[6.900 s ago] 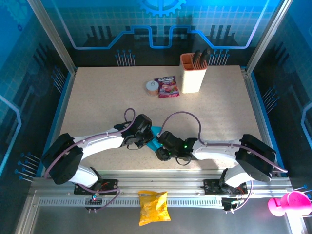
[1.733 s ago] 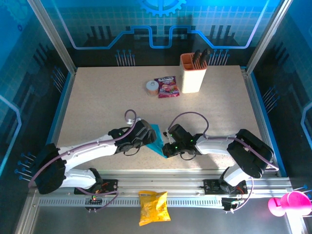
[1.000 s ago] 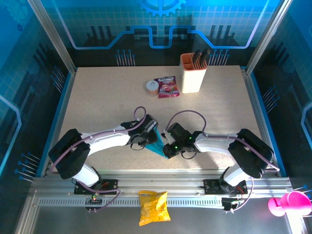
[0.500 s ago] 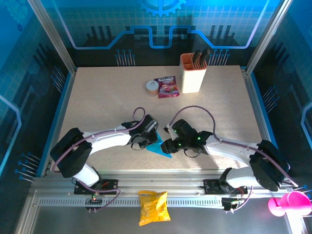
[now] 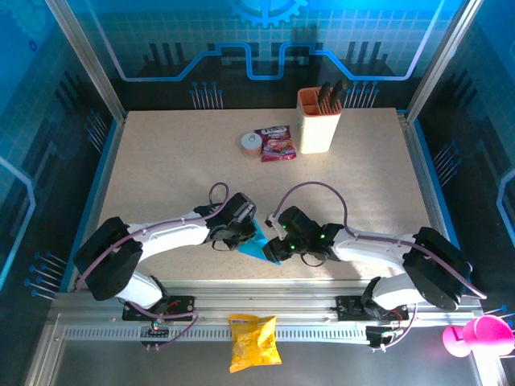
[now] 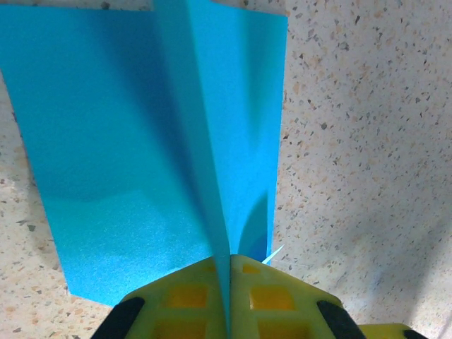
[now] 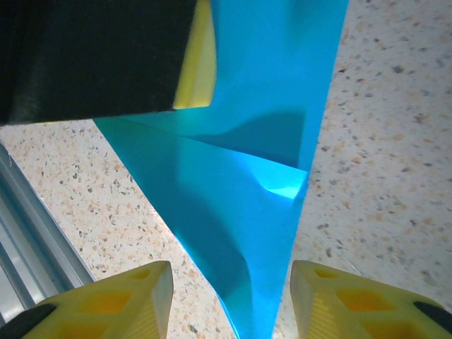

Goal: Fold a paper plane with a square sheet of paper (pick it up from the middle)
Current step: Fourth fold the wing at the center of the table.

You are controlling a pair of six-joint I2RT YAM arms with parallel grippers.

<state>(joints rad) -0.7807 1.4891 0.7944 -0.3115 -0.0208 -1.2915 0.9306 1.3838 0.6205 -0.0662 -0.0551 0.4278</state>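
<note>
Paper (image 5: 260, 246): cyan-blue, part folded, tapering to a point. Lying on table (image 5: 161, 161) near front edge, between the two wrists. Raised centre crease running up the sheet (image 6: 141, 141), flaps spread flat to either side on the speckled top.

Left gripper (image 5: 250, 232): jaws together, clamped on the paper's upright crease; yellow pads (image 6: 187, 296) pressed against it from both sides.

Right gripper (image 5: 273, 249): jaws apart, one yellow finger (image 7: 106, 300) to each side of the paper's narrow end (image 7: 261, 226), neither visibly touching it. Left gripper's black and yellow finger (image 7: 106, 56) close above.

Also on table, far side, well apart from paper: orange holder (image 5: 318, 121), red-purple packet (image 5: 276, 143), small can (image 5: 251, 144).

Off table, in front of rail: yellow bag (image 5: 253, 342).
</note>
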